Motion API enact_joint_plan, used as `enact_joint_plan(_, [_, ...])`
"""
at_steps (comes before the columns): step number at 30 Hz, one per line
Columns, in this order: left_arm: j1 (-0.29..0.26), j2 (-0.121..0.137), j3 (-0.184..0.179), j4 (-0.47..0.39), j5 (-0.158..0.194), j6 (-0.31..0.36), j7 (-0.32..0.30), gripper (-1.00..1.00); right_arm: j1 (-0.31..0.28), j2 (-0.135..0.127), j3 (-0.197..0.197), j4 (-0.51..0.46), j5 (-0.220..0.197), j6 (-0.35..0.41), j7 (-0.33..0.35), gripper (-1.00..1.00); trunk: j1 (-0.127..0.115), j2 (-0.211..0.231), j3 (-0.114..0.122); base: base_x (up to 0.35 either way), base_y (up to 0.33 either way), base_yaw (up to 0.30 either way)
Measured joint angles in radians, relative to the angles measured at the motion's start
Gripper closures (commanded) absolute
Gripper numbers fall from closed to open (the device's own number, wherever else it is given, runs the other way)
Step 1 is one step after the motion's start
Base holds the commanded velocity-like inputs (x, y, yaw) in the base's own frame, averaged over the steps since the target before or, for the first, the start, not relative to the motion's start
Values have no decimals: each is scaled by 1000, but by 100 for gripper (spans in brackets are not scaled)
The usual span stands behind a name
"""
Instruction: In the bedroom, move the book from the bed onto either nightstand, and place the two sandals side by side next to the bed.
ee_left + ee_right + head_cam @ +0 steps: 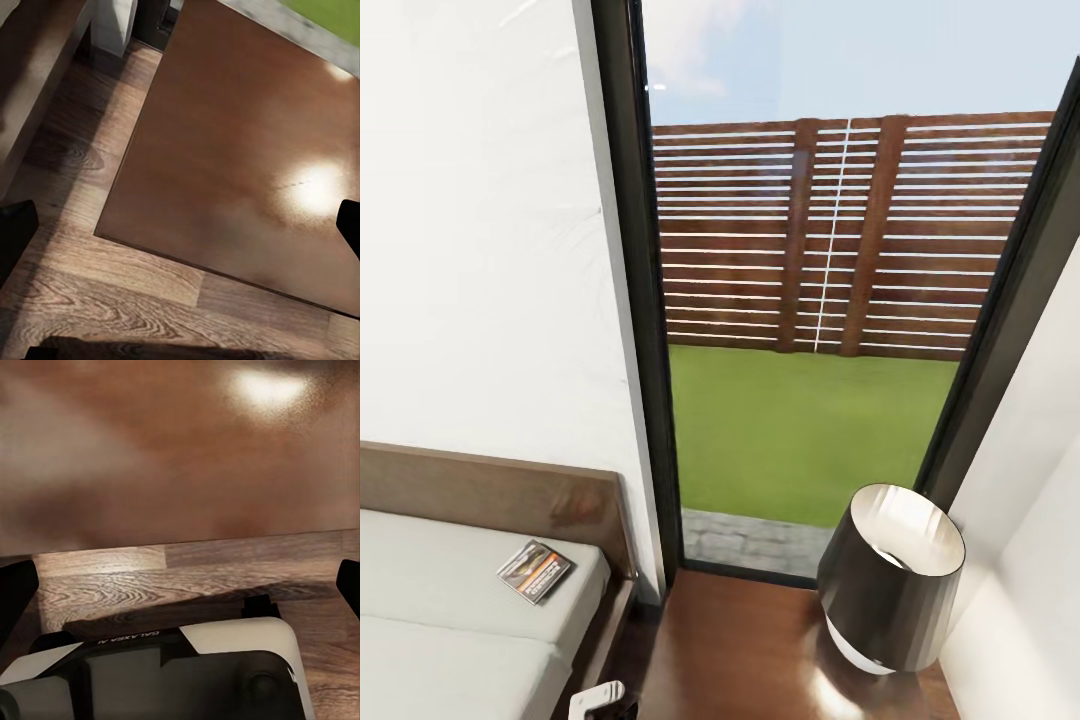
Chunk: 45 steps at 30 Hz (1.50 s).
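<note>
Small dark-covered paperback book with orange band, lying flat on the off-white mattress of the dark-framed wooden bed, close under the headboard and near the mattress corner nearest the glossy dark brown wooden nightstand. Nightstand just beside the bed, carrying a dark drum-shaded lamp toward its far side from the bed. Left gripper and right gripper both spread wide, grasping nothing (dark fingertips at opposite frame edges, nightstand top and plank floor beyond). Likely hazards: lamp toppled by a careless swing over the nightstand; thin book hard to pinch off soft bedding, apt to slide. Sandals unaccounted for here.
</note>
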Motion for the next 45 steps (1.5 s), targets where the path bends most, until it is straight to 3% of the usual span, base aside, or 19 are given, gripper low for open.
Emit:
enact_joint_plan(17, [0, 0, 1, 0, 0, 0, -1, -100, 0, -1, 0, 0, 0, 0, 0, -100, 0, 0, 0, 0, 0, 0])
enact_joint_plan(19, [7, -3, 4, 11, 0, 11, -2, -100, -1, -12, -1, 3, 1, 6, 0, -100, 0, 0, 0, 0, 0, 0])
enact_joint_plan(45, [26, -6, -14, 50, -3, 23, -18, -100, 0, -8, -1, 3, 2, 8, 22, -100, 0, 0, 0, 0, 0, 0])
